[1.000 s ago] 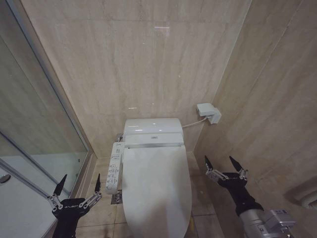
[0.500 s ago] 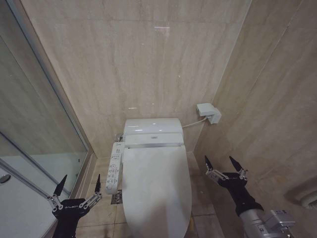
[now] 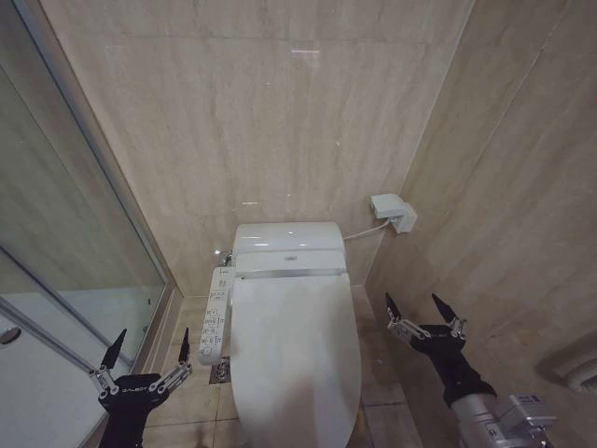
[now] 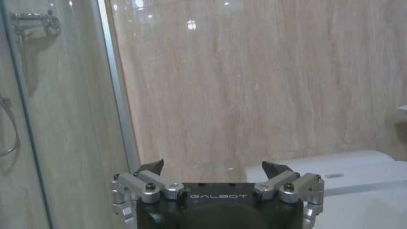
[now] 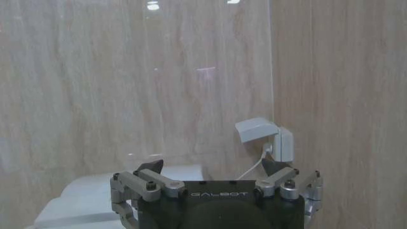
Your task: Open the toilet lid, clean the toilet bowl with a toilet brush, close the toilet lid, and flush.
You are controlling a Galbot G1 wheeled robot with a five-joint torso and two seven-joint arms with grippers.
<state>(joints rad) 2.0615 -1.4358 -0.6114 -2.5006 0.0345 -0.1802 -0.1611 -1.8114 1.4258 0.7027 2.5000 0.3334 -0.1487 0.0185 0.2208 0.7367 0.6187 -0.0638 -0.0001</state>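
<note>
The toilet lid (image 3: 294,359) lies shut over the bowl, between the 2 arms. The left gripper (image 3: 147,349) hangs by the control panel (image 3: 215,315), fingers spread, empty — the right gripper (image 3: 422,311) likewise, near the side wall.

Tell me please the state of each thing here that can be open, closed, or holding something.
toilet lid: closed, lying flat over the bowl.
left hand: open, empty, low beside the toilet's control panel.
right hand: open, empty, beside the toilet near the side wall.
wall socket cover: flipped up, cable plugged in.
</note>
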